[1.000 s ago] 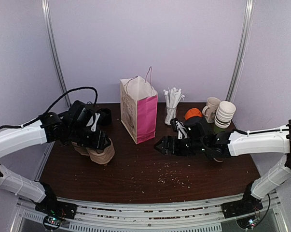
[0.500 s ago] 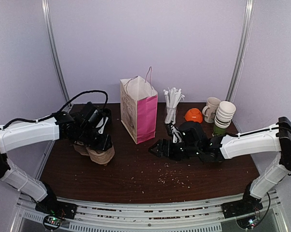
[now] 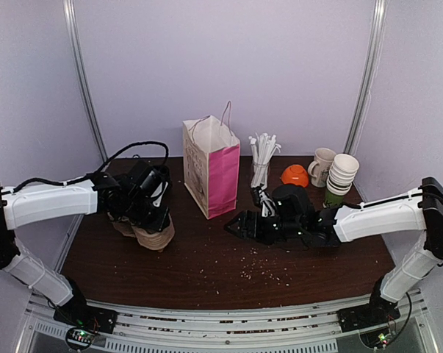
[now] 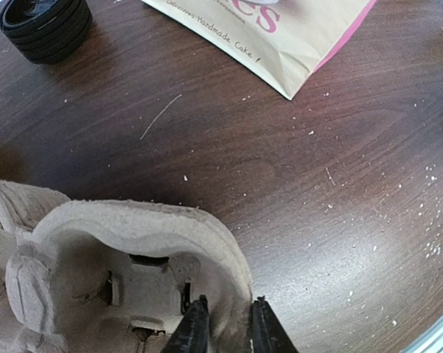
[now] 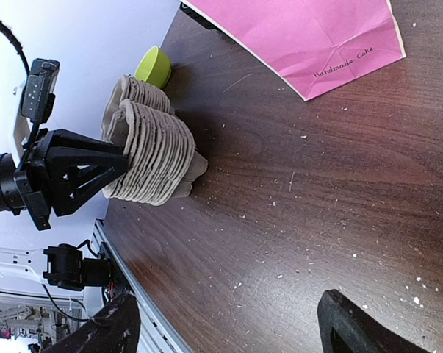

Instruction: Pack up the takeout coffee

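- An aluminium rail [image 3: 228, 316] runs along the near edge, where both arm bases are bolted.
- The table [image 3: 206, 272] is dark wood grain, scattered with pale crumbs.
- The right gripper [image 5: 228, 331] hangs low over bare tabletop with its fingers spread wide and nothing between them.
- The left gripper [image 4: 228, 305] is closing on the rim of the top tray in a stack of moulded-pulp cup carriers [image 3: 151, 235]. One finger is inside a cup well and the other outside the wall.
- In the right wrist view, a lime-green bowl [image 5: 155, 66] sits just behind that stack.
- A paper gift bag [image 3: 210, 173] stands upright mid-table with its mouth open, the front beige and the side pink.
- "Handmade Cake" is printed on the pink side, and again on the beige front under large pink letters that are cut off.
- A stack of black lids [image 4: 48, 22] lies left of the bag.
- To the right of the bag are a glass of wrapped straws [image 3: 261, 158], an orange bowl-like item [image 3: 295, 175], a beige mug [image 3: 322, 165] and a stack of paper cups [image 3: 344, 173].
- Pale lilac walls with metal uprights close the back.
- The takeout coffee cannot be made out with certainty in any view, so its place relative to either gripper cannot be told.
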